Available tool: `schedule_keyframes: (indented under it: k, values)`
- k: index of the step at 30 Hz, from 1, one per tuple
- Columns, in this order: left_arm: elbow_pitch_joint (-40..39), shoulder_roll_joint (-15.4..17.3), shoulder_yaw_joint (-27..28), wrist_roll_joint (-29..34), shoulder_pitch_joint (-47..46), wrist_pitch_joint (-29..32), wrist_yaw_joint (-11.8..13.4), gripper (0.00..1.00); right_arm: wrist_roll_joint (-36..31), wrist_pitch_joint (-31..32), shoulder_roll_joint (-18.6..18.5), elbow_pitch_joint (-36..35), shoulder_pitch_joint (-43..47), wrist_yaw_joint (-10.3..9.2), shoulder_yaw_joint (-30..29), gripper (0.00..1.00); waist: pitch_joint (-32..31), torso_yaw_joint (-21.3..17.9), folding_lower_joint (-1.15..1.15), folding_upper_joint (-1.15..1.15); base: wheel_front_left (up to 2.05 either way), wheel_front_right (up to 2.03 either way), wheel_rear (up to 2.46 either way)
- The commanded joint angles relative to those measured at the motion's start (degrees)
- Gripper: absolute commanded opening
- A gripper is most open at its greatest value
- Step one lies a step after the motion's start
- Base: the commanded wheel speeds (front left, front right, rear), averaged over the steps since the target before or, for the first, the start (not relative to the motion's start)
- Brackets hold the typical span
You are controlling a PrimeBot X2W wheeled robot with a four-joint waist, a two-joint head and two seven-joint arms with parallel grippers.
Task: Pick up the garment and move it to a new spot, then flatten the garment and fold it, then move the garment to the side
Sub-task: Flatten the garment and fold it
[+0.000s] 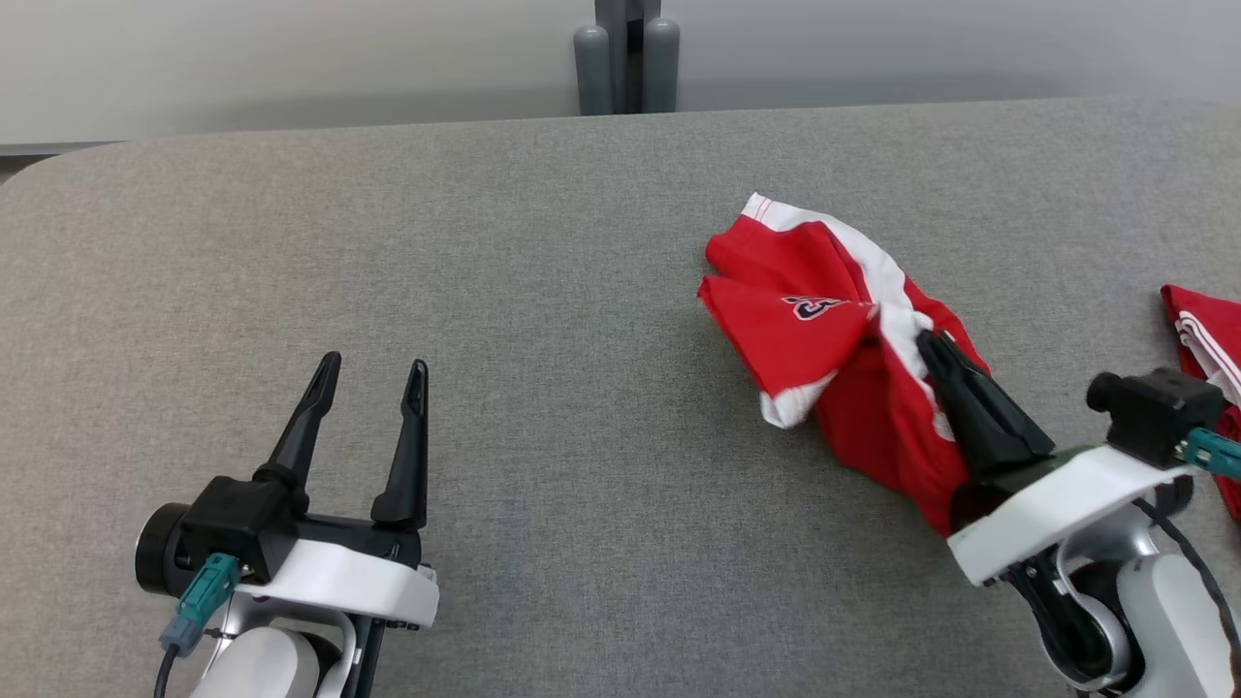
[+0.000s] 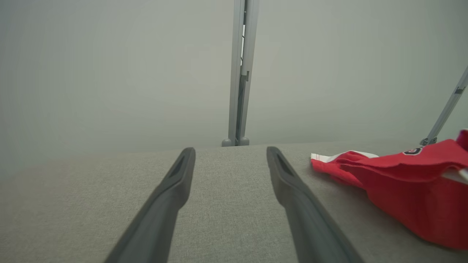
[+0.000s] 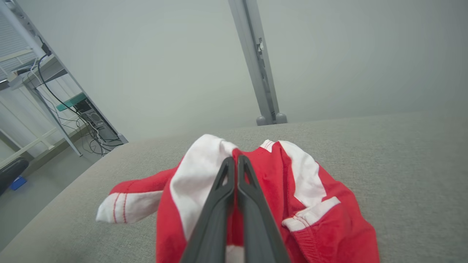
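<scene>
In the right half of the head view, the right gripper has its two dark fingers pressed together on a pinch of the garment. The fingertips bite at the white band near the middle of the cloth, and the fabric gathers in folds toward that point. The right wrist view agrees: the fingers meet at the centre of the frame, with a ridge of white and red cloth bunched up around their tips and more red cloth lying on both sides of them.

The garment hangs crumpled from the right gripper, with only its far part resting on the grey table, right of centre, most of it up and left of the fingertips and some of it underneath the fingers. It is red with broad white stripes, white cuffs with thin red lines, and a small dark emblem on the left panel.

The left gripper, at the lower left, stands with its fingers spread wide and nothing between them, well apart from the garment. A second red and white cloth shows at the right edge.
</scene>
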Motion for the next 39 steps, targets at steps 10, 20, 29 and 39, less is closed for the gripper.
schedule_keyframes:
  k: [10,20,29,39]
  values:
    - [-1.3,1.21,0.04,-0.17,0.44,0.85,0.67,1.0,0.15,-6.42,1.51,9.35,6.63,0.01,-3.11,1.0,0.53,-2.1,0.0,0.0,0.0,0.0,0.0]
    - [-3.13,2.4,0.69,0.39,1.36,0.96,1.79,1.0,-4.55,-13.91,5.66,9.67,10.82,0.04,-14.43,1.0,-1.34,-4.12,0.0,0.0,0.0,0.0,0.0]
    - [-6.53,4.44,1.91,1.03,4.68,1.48,4.22,1.0,-12.47,-14.17,7.71,-3.66,13.33,0.03,-19.29,1.0,-3.4,-6.69,0.0,0.0,0.0,0.0,0.0]
    - [-8.95,4.85,1.42,0.93,9.14,2.76,6.53,1.0,-20.45,-7.63,8.16,-10.99,20.17,0.02,-16.94,1.0,-6.61,-6.52,0.0,0.0,0.0,0.0,0.0]
